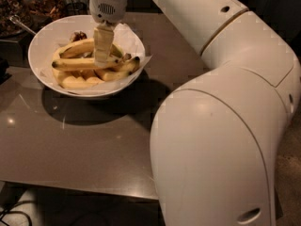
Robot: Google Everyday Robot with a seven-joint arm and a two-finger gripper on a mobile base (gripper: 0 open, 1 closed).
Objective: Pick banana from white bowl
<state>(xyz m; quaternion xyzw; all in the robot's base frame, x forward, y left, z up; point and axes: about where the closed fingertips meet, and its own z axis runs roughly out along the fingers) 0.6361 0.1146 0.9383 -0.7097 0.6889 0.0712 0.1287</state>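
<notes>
The white bowl (36,51) stands at the table's far left and holds several yellow bananas. The long, nearly straight banana (70,64) with dark ends lies across the middle of the bowl. A more arched banana (77,47) lies behind it, and pale stubby ones (80,81) lie in front. My gripper (102,61) points straight down into the bowl. Its tip is at the right part of the straight banana and hides that part of it. I cannot tell whether it touches the banana.
The bowl sits on a brown-grey table (94,145). My big white arm (221,126) fills the right half of the view and hides the table there. A dark dish with a spoon (21,25) stands at the far left corner. The table's front edge runs along the bottom.
</notes>
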